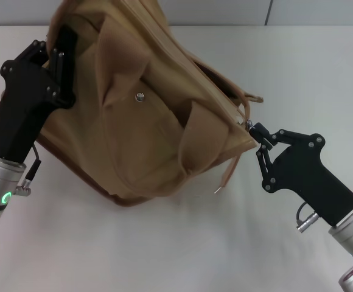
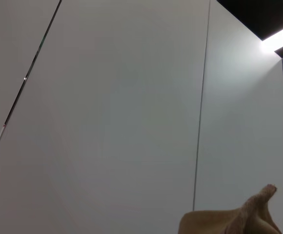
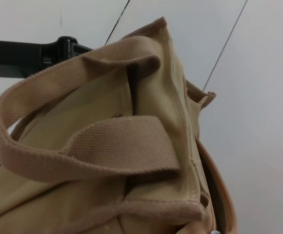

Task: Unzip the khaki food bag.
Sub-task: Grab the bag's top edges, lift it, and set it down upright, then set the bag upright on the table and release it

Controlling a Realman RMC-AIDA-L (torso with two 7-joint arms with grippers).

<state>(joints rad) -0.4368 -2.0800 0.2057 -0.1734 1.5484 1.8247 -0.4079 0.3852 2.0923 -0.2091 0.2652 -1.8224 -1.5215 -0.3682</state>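
White counter (image 1: 164, 243), bag (image 1: 146, 121) tipped at centre-left; left gripper (image 1: 59, 61) jaws clamped on its far corner, right gripper (image 1: 257, 131) jaws pinched at the zipper end; risk: pull slipping free under tension.

bag (image 1: 146, 115): centre of table (image 1: 164, 249) | left gripper (image 1: 59, 52): at its left end | right gripper (image 1: 254, 129): at its right corner

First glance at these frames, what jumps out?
The khaki food bag, slumped on the white table with its strap handles flopped over the front pocket. The left gripper is at the bag's far-left corner, and the right gripper pinches at its right end by the zipper.
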